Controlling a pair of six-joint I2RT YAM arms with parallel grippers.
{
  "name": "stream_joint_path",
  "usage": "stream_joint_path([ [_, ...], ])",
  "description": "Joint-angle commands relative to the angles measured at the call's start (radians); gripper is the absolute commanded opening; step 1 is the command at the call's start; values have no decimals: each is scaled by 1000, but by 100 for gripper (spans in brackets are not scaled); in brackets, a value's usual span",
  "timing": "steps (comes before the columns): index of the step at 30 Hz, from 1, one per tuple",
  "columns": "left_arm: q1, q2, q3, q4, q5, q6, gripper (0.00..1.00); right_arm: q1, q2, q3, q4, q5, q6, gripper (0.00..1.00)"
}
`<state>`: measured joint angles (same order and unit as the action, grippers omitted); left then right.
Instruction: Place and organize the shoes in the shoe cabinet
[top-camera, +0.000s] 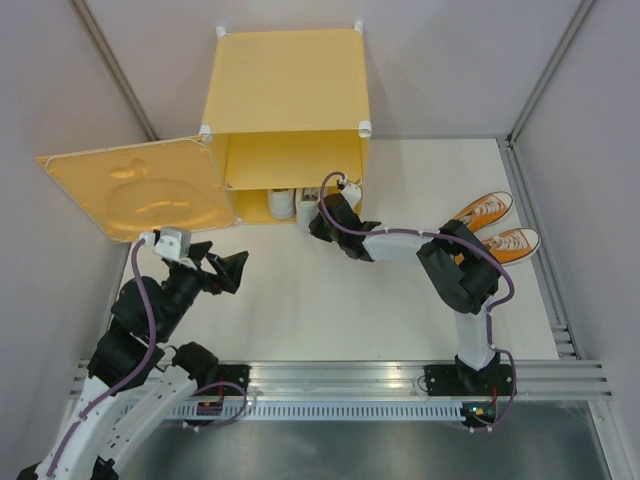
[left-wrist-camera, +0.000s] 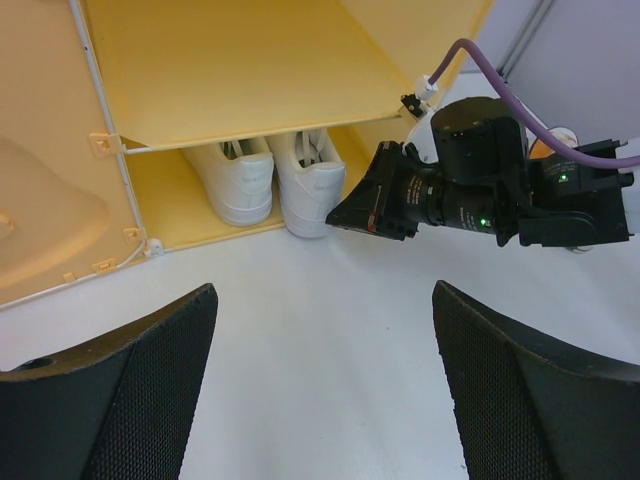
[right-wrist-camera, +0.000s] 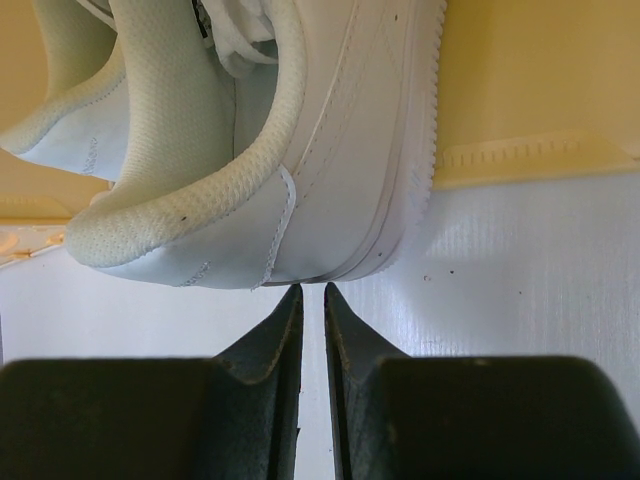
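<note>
Cabinet door (top-camera: 135, 195) open, far left. My left claw (left-wrist-camera: 322, 300): fingers wide apart, empty, above table (top-camera: 300, 310). White sneakers (left-wrist-camera: 245, 185) in lower compartment of shoe cabinet (top-camera: 290, 100). My right claw (right-wrist-camera: 312, 292): fingers almost together, empty, at white heel. Orange sneakers (top-camera: 510, 243) on table, far right.

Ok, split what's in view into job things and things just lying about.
Job:
cabinet
its open door
white pair, in its bottom compartment
orange pair, outside to its right

Just there:
table
rail
purple cables
</note>
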<state>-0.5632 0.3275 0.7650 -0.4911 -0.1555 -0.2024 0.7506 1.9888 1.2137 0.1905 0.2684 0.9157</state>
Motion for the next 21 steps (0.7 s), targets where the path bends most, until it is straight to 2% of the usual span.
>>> stream_joint_path([
  [1, -4, 2, 0, 36, 1, 24, 91, -119, -10, 122, 164, 55, -8, 18],
  [21, -4, 4, 0, 37, 2, 24, 91, -137, -13, 148, 136, 94, 20, 19],
])
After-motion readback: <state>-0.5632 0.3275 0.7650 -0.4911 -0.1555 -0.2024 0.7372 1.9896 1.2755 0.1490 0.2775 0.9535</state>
